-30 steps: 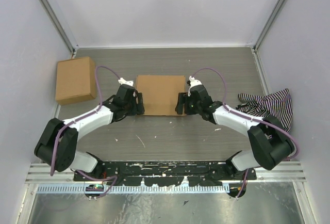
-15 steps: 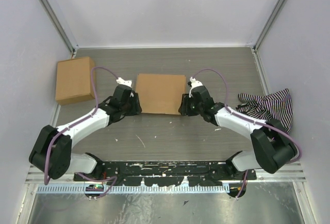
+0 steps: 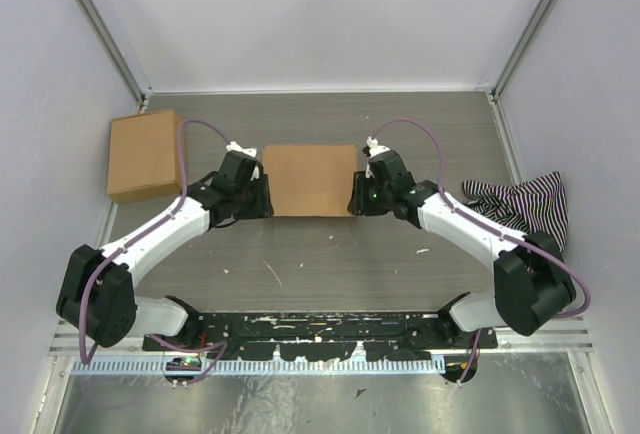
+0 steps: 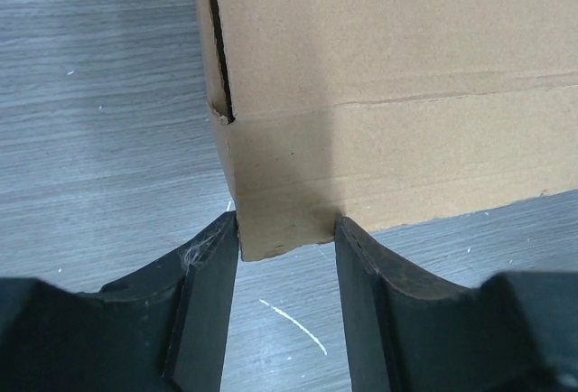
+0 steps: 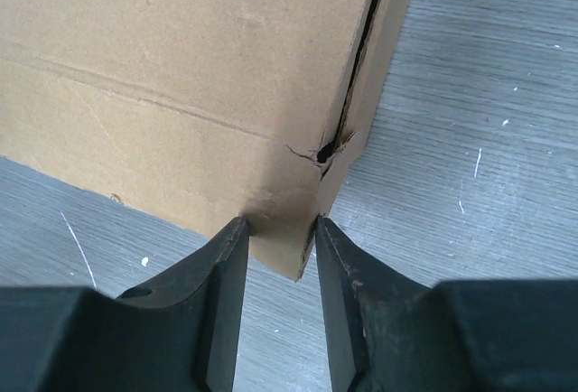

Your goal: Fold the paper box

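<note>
Two arms at work on the paper box [image 3: 310, 180]: we see it as a closed brown rectangle at the middle of the grey surface [image 3: 330, 254], somewhat nearer the far edge than the near one; the arms reach in from the near edge and meet it from either side; the left tool [image 4: 287, 225] is clenched on the box's near left corner, which sits between its two black fingers [image 4: 203, 293], both touching the cardboard; the right tool [image 5: 280, 222] grasps the near right corner likewise, just below a small tear [image 5: 323, 151] at the end of a slit; whether the box rests on the surface or is raised off it we cannot tell; a second brown cardboard box [image 3: 147, 154] lies near the far left corner, well apart; a striped cloth [image 3: 520, 204] lies crumpled at the right edge.
</note>
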